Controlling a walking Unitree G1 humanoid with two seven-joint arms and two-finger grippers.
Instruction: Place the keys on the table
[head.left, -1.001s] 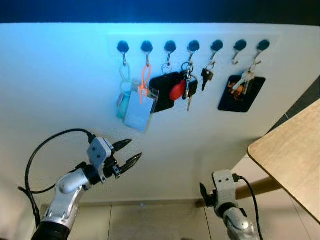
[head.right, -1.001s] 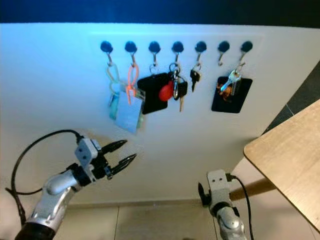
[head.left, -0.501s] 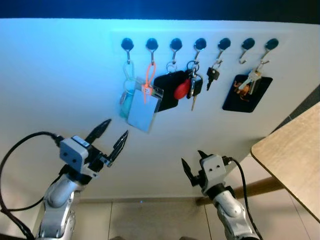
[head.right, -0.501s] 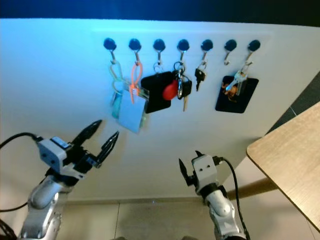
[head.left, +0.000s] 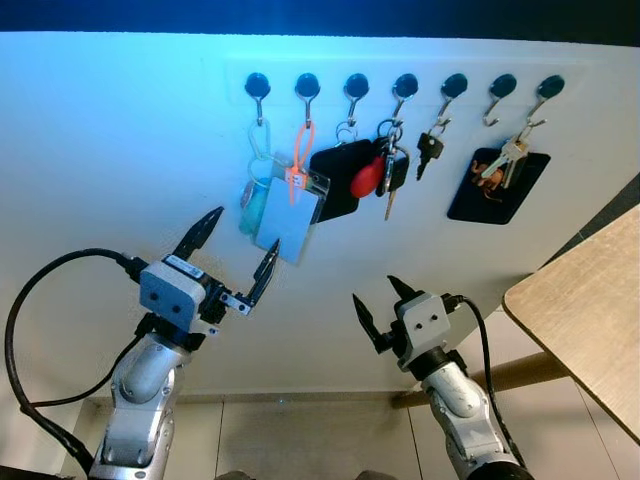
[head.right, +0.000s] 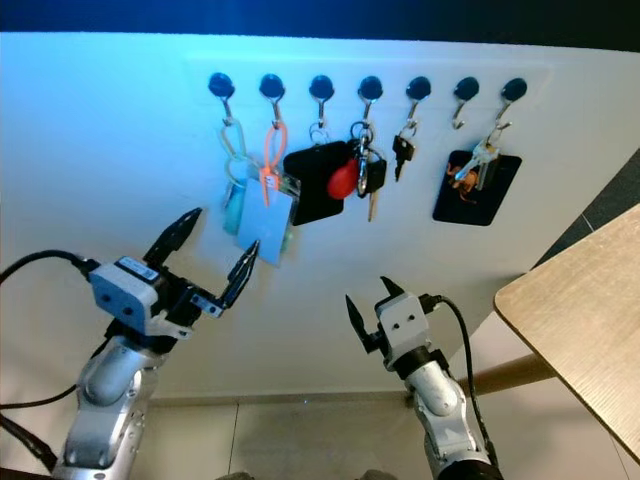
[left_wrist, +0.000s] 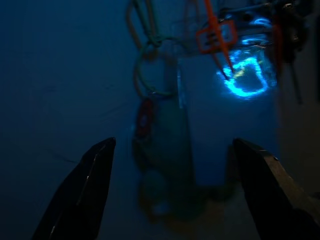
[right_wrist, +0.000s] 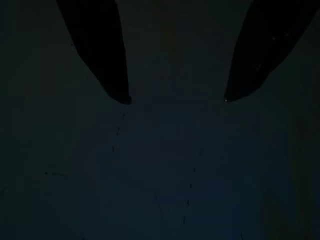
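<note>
Several key bunches hang from a row of black hooks (head.left: 350, 84) on the white wall. Leftmost is a green cord loop with a teal tag (head.left: 252, 198), then an orange loop with a clear card holder (head.left: 287, 212), a black fob (head.left: 335, 180), a red fob with keys (head.left: 366, 180), a small black key (head.left: 428, 146) and keys on a black pouch (head.left: 497, 184). My left gripper (head.left: 242, 240) is open just below and left of the teal tag and card holder, apart from them. In the left wrist view the green cord loop and its tag (left_wrist: 167, 160) lie ahead between the fingers (left_wrist: 82, 192). My right gripper (head.left: 375, 292) is open lower down, facing bare wall.
A wooden table (head.left: 590, 310) with a rounded corner stands at the right, its leg (head.left: 510, 375) slanting down to the tiled floor (head.left: 290, 440). A black cable (head.left: 30, 330) loops off the left wrist. The right wrist view is very dark, with both fingers (right_wrist: 100, 50) spread.
The left gripper has risen from low on the wall to just under the leftmost tags. The right arm has lifted and its gripper now points up at the wall. The camera shifted slightly.
</note>
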